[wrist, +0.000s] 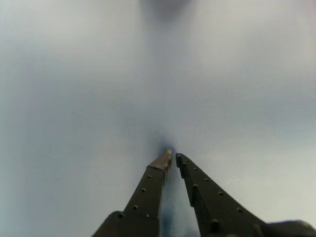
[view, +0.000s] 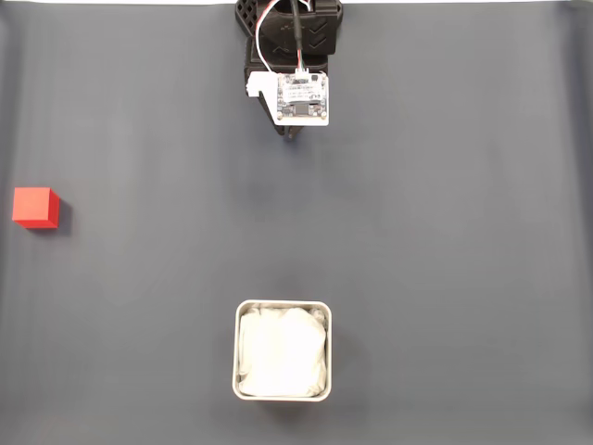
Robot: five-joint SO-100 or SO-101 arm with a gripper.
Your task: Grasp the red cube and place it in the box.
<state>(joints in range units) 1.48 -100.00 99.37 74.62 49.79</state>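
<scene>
While the fixed view looks straight down on a dark grey mat, the arm sits at the top centre, folded in close, with a small white circuit board mounted on it and red, white and black wires running up from that board. Over at the far left edge rests the red cube, sitting flat on the mat, well apart from the arm and well apart from everything else. Down at the bottom centre stands the box, square with rounded corners, a pale metallic rim and a crumpled white lining inside; nothing red lies in it. Arm and box line up roughly one above the other in this view, with bare mat between them, and the cube is off to the left of both. Now the wrist view: the gripper comes up from the bottom edge, two dark fingers dotted with small holes, converging toward their tips. The jaws are nearly pressed together, just a thin sliver between the tips, and they pinch nothing. Beneath them is plain pale grey-blue surface, blurred, with a soft shadow right at the fingertips.
</scene>
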